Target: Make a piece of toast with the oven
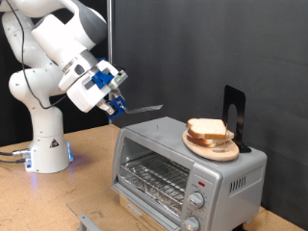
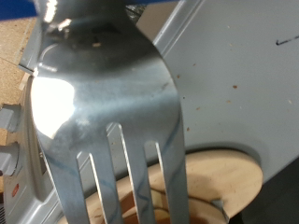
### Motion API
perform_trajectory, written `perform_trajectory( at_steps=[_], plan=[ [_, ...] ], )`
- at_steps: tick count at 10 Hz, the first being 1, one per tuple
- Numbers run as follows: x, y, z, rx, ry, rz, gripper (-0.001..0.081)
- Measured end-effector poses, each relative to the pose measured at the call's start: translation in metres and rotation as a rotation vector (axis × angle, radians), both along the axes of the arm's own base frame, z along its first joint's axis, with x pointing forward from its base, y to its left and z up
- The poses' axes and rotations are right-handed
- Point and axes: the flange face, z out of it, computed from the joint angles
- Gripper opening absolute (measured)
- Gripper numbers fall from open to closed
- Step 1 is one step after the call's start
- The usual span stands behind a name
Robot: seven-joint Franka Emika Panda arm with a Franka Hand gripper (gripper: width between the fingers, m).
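Bread slices (image 1: pixel 211 132) sit piled on a round wooden plate (image 1: pixel 206 147) on top of the oven (image 1: pixel 183 164) in the exterior view, toward that view's right. Which slice is the piece of toast cannot be told apart from the pile here. The oven is a silver box with its glass door folded down open, a wire rack visible inside, and 2 round knobs (image 1: pixel 195 201) on its front panel near a small red mark. It stands on a wooden surface (image 1: pixel 91 154). A black stand (image 1: pixel 236 114) rises behind the plate. The white arm stands at the exterior view's left, and its hand (image 1: pixel 117 103) hangs above the oven's left top corner, pinching the handle of a metal fork (image 1: pixel 142 108) that points toward the plate.

Wrist view: the fork (image 2: pixel 103 103) fills most of the picture, its shiny back and tines in sharp closeness. Behind the tines the wooden plate (image 2: pixel 229 182) shows, resting on the grey oven top (image 2: pixel 234 84). The fingers themselves are out of sight here.
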Motion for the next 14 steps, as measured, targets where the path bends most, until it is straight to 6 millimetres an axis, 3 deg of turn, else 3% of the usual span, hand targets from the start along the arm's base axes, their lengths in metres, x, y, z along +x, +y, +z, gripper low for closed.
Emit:
perform_trajectory(
  at_steps=[3,8,14],
  plan=[
    [0.023,0.021,-0.003,-0.125,0.158,0.063,0.0482],
    [0.053,0.027,-0.015,-0.141,0.242,0.085,0.0482],
    [0.062,0.060,-0.014,-0.154,0.234,0.148,0.0482]
  ],
)
